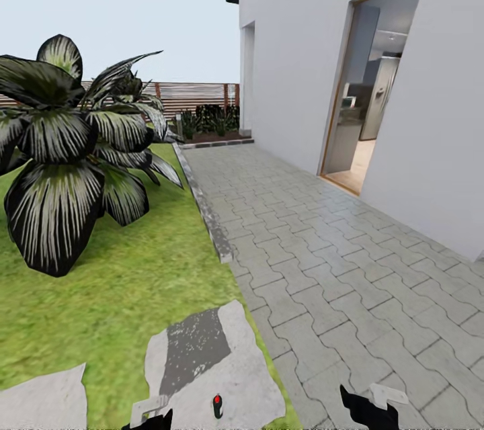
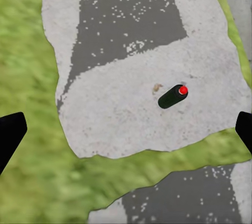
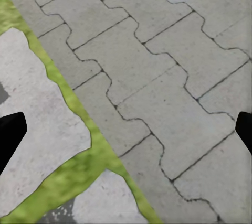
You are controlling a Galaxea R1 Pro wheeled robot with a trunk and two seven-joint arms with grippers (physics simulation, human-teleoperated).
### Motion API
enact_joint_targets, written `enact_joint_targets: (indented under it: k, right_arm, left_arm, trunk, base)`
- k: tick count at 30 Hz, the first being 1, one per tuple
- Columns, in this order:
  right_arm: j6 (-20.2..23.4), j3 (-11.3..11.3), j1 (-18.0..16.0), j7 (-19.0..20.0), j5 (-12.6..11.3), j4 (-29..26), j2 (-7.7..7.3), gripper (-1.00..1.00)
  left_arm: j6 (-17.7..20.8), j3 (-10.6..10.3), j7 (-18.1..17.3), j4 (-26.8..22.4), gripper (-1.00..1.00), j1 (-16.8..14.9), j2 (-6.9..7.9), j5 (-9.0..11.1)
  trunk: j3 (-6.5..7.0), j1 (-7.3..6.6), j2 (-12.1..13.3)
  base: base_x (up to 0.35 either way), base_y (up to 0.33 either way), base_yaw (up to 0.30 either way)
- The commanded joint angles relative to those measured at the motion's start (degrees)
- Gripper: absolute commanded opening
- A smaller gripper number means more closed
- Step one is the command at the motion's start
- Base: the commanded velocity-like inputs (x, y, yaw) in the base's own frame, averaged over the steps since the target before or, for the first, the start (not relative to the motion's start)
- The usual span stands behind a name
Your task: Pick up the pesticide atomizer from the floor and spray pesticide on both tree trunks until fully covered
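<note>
Green grass runs down your left side, with a big dark striped-leaf plant standing on it. Your left gripper sits at the bottom edge of the head view, just left of centre, pointing down over a pale stepping stone that carries a dark patch. In the left wrist view the two black fingertips sit at opposite edges of the picture, so the jaws stand wide with nothing between them. The atomizer stands upright on that stone, a slim dark bottle with a red tip, resting on the pale part below the dark patch and well clear of both fingers. In the head view you see it as a small dark shape with a red spot, just right of your left gripper.

A grey kerb divides the grass from the interlocking pavers. Your right gripper hangs low over those pavers, beside the strip of grass edging the stone. Its fingertips are likewise far apart, jaws wide and empty.

Further right, the white house wall holds an open doorway. A slatted fence closes the far end.
</note>
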Motion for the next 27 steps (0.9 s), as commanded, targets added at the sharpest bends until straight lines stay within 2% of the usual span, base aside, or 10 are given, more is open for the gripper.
enact_joint_targets:
  k: [1,16,27]
  right_arm:
    - [-0.17,-0.31,-0.05,0.48,-0.02,0.05,0.04,1.0]
    - [-0.22,-0.25,-0.05,0.58,-0.02,0.05,0.04,1.0]
    - [-0.18,-0.23,-0.04,0.6,-0.02,0.05,0.04,1.0]
  left_arm:
    - [-0.16,-0.02,-0.22,0.06,1.0,-0.04,0.01,0.39]
    - [-0.3,-0.06,-0.22,0.06,1.0,-0.04,0.0,0.39]
    - [-1.85,-0.06,-0.22,0.06,1.0,-0.04,0.0,0.39]
  trunk:
    - [-0.15,0.0,-0.03]
    - [-1.55,0.0,-0.03]
    - [-2.57,0.0,-0.03]
  base:
    - [0.0,0.0,0.0]
    - [0.0,0.0,0.0]
    - [0.0,0.0,0.0]
